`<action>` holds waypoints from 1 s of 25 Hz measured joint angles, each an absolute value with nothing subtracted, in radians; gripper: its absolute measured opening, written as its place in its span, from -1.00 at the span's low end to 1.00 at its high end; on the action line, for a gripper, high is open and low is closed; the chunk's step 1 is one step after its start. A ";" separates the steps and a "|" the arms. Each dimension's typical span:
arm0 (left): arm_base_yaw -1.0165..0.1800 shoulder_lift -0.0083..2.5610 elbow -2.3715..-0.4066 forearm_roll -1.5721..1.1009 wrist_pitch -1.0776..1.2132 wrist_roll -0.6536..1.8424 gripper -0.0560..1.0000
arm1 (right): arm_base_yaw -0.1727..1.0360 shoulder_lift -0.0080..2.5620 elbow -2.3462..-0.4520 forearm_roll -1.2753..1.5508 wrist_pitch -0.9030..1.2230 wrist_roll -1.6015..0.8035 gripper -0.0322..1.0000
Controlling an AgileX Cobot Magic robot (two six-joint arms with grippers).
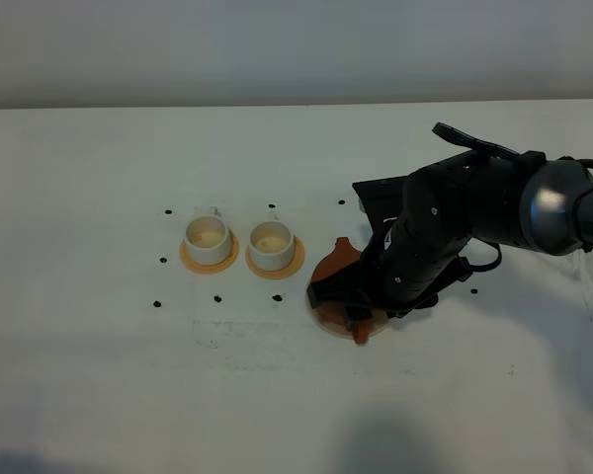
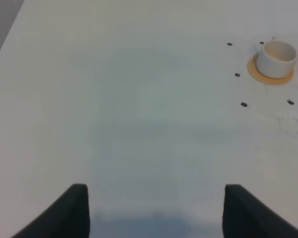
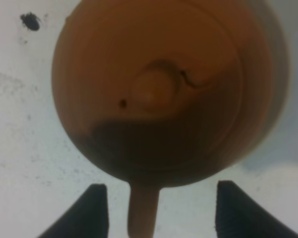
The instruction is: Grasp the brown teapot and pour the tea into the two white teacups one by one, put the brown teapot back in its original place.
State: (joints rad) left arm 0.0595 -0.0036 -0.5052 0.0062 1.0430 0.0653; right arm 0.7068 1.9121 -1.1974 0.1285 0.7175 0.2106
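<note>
The brown teapot (image 1: pixel 338 263) sits on its beige disc coaster (image 1: pixel 328 318), largely covered by my right arm. From the right wrist view the teapot (image 3: pixel 159 84) fills the frame, lid knob up, its handle (image 3: pixel 143 213) pointing between my fingers. My right gripper (image 3: pixel 156 208) stands open, one fingertip on each side of the handle without touching it. The two white teacups (image 1: pixel 207 238) (image 1: pixel 272 243) stand to the left on small orange coasters, their insides cream. No tea is visible. My left gripper (image 2: pixel 156 208) hangs open over bare table, with one teacup (image 2: pixel 276 56) far ahead.
Small black marker dots (image 1: pixel 216 298) ring the cups on the white table (image 1: pixel 99 346). The right arm's dark body (image 1: pixel 474 207) extends toward the right edge of the exterior high view. The left arm does not show in that view.
</note>
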 joint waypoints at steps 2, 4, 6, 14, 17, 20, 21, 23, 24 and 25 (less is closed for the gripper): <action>0.060 -0.004 -0.505 0.006 1.043 0.065 0.22 | 0.707 1.912 -1.197 0.128 0.718 0.209 -0.04; 0.060 -0.004 -0.505 0.006 1.043 0.065 0.22 | 0.707 1.913 -1.197 0.128 0.718 0.208 -0.04; 0.060 -0.004 -0.505 0.006 1.043 0.065 0.22 | 0.707 1.917 -1.197 0.128 0.718 0.208 -0.04; 0.060 -0.004 -0.505 0.006 1.043 0.065 0.22 | 0.707 1.929 -1.197 0.117 0.717 0.208 -0.04; 0.060 -0.004 -0.505 0.006 1.043 0.065 0.22 | 0.707 1.929 -1.197 0.116 0.708 0.203 -0.10; 0.060 -0.004 -0.505 0.006 1.043 0.065 0.22 | 0.708 1.929 -1.197 0.116 0.712 0.188 -0.25; 0.060 -0.004 -0.505 0.006 1.043 0.065 0.22 | 0.708 1.931 -1.197 0.116 0.713 0.182 -0.32; 0.060 -0.004 -0.505 0.006 1.043 0.065 0.22 | 0.708 1.936 -1.197 0.118 0.714 0.167 -0.48; 0.060 -0.004 -0.505 0.006 1.043 0.065 0.22 | 0.708 1.940 -1.197 0.119 0.714 0.155 -0.58; 0.060 -0.004 -0.505 0.006 1.043 0.065 0.22 | 0.709 1.944 -1.197 0.122 0.714 0.141 -0.68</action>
